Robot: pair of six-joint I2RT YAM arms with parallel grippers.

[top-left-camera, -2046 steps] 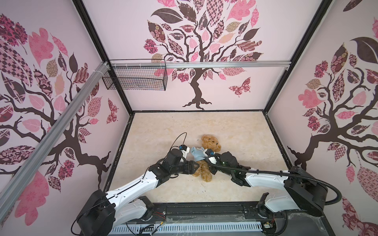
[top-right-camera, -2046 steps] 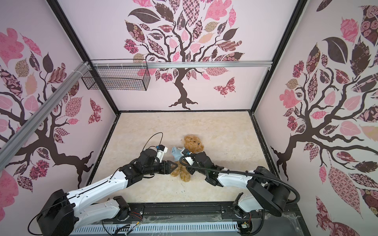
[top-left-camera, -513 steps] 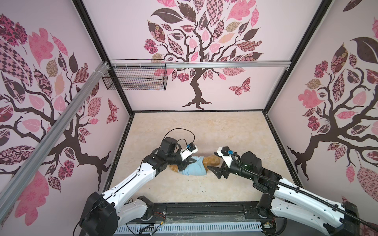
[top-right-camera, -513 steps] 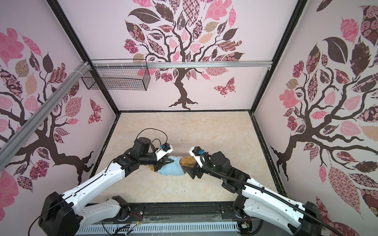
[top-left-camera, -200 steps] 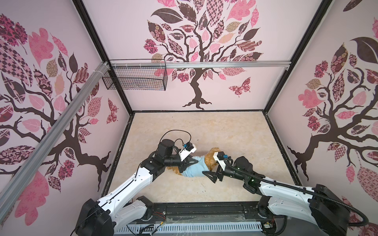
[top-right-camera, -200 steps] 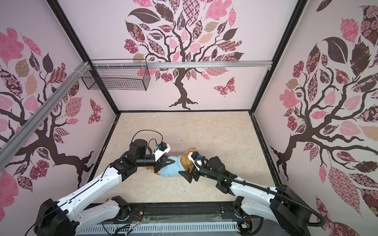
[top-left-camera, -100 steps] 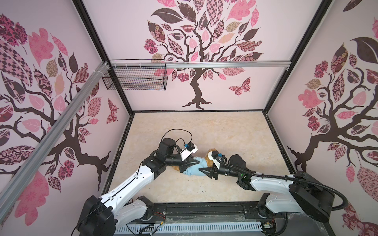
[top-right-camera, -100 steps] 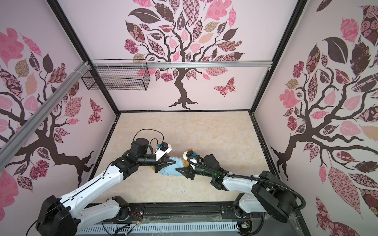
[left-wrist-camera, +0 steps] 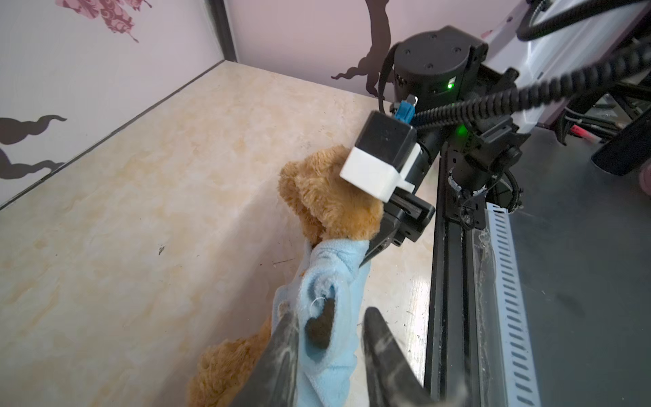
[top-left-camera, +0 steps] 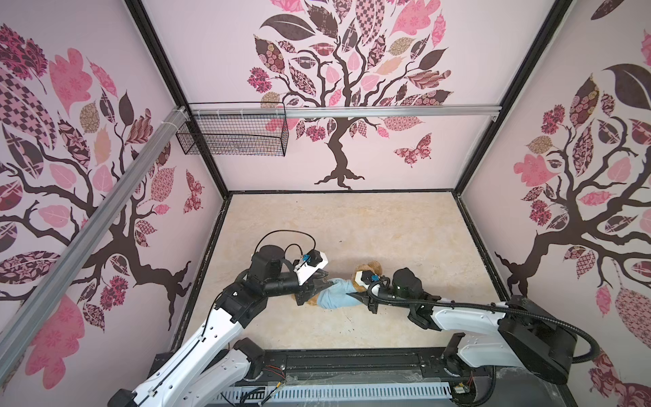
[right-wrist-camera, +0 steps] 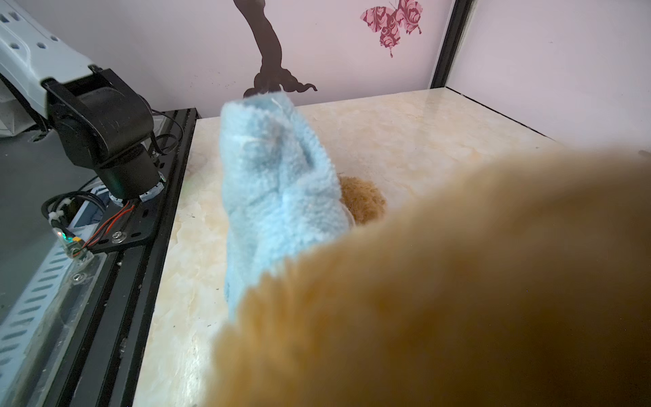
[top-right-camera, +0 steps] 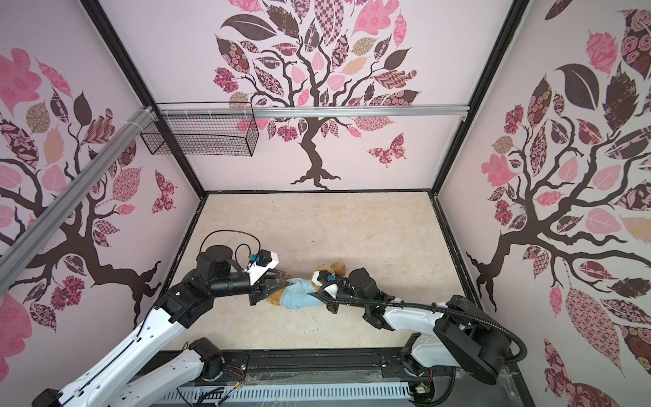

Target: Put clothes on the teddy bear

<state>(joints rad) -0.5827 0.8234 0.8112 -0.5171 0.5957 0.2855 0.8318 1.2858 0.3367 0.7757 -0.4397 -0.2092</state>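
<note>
Having closed, the right hand (top-left-camera: 354, 298) pinches the teddy bear's (left-wrist-camera: 327, 197) shirt (top-left-camera: 333, 297).

Qty: 1 teddy bear (top-left-camera: 376, 265), 1 blue shirt (top-left-camera: 334, 297), 1 wire basket (top-left-camera: 232, 135), 2 hands (left hand (top-left-camera: 318, 289), right hand (top-left-camera: 354, 297)).

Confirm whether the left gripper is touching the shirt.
Touching. The left wrist view shows the shirt lying against one finger of the left gripper, between its open jaws.
</note>
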